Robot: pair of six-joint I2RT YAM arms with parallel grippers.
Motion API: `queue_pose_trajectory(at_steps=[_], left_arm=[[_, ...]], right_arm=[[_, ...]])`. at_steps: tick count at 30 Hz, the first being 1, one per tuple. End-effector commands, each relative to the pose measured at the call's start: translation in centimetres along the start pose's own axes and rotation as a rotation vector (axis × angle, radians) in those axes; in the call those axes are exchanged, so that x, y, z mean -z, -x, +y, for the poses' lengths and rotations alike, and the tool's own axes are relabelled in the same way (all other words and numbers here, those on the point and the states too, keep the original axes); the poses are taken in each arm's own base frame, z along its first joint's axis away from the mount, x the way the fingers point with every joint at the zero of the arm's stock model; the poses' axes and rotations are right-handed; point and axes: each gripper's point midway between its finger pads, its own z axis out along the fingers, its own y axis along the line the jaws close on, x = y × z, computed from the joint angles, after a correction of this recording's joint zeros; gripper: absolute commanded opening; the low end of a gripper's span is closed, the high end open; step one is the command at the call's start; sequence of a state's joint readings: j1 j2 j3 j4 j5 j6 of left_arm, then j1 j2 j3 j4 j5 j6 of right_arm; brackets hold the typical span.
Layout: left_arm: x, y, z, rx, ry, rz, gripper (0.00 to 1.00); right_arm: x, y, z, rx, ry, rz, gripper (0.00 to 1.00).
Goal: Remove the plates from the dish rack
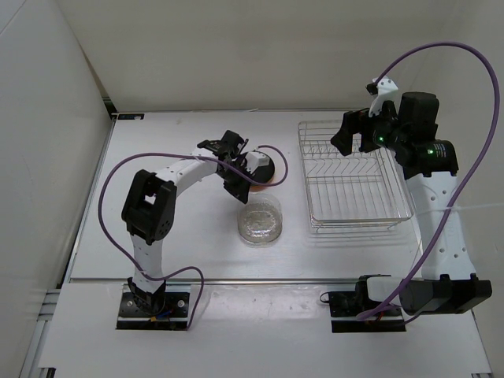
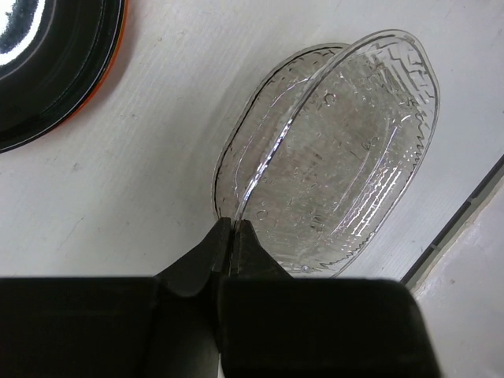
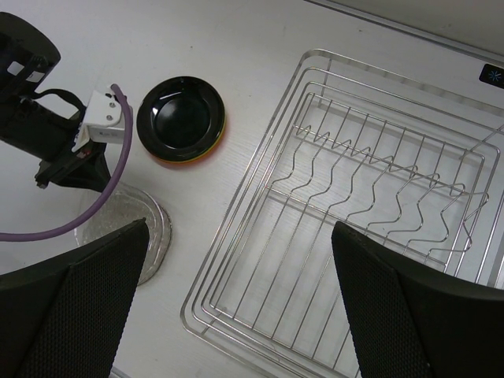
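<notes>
The clear plate (image 1: 260, 220) (image 2: 346, 157) is on the white table left of the dish rack (image 1: 354, 213) (image 3: 260, 315). My left gripper (image 1: 239, 189) (image 2: 233, 228) is shut on its far rim, and the plate looks slightly tilted. The black plate (image 1: 266, 169) (image 3: 181, 116) (image 2: 47, 71) lies on top of the orange plate (image 3: 193, 154) (image 2: 110, 67) just beyond the left gripper. The yellow-green plate cannot be made out. No plate shows in the rack. My right gripper (image 1: 356, 140) (image 3: 240, 236) hangs open and empty above the rack.
White walls stand at the left and back of the table. The table's front edge (image 1: 260, 279) runs just below the clear plate and the rack. Purple cables loop off both arms; the left one (image 3: 94, 197) crosses over the clear plate.
</notes>
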State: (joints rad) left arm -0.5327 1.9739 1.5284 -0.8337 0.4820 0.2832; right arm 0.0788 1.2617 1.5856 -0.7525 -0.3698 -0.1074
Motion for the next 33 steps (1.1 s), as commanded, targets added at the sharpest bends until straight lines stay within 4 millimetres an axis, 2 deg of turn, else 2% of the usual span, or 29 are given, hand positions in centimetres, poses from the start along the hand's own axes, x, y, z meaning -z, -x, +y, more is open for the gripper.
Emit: queue_pose_trajectory(at_steps=[1,9,21,27,33], left_arm=[[0.1,0.4,-0.6,-0.027,-0.019,-0.02,0.11],[-0.4,0.7,-1.6,-0.045,-0.029,-0.019,0.11],[-0.9,-0.4,-1.2,-0.028,-0.004,0.0,0.14],[-0.9,-0.2,-1.2,-0.022,-0.002,-0.007,0.19],[-0.2,1.5,-1.0,-0.023,0.017,-0.044,0.2]], right_arm=[[0.9,1.2,0.6,0.021,0.011,-0.053,1.0],[1.2,1.4,0.7,0.025,0.01,-0.062,1.0],[1.7,1.3,1.1,0.03,0.018,-0.071,1.0],[1.7,1.4,1.2,0.03,0.027,-0.072,1.0],[1.7,1.4,1.2,0.03,0.027,-0.072,1.0]])
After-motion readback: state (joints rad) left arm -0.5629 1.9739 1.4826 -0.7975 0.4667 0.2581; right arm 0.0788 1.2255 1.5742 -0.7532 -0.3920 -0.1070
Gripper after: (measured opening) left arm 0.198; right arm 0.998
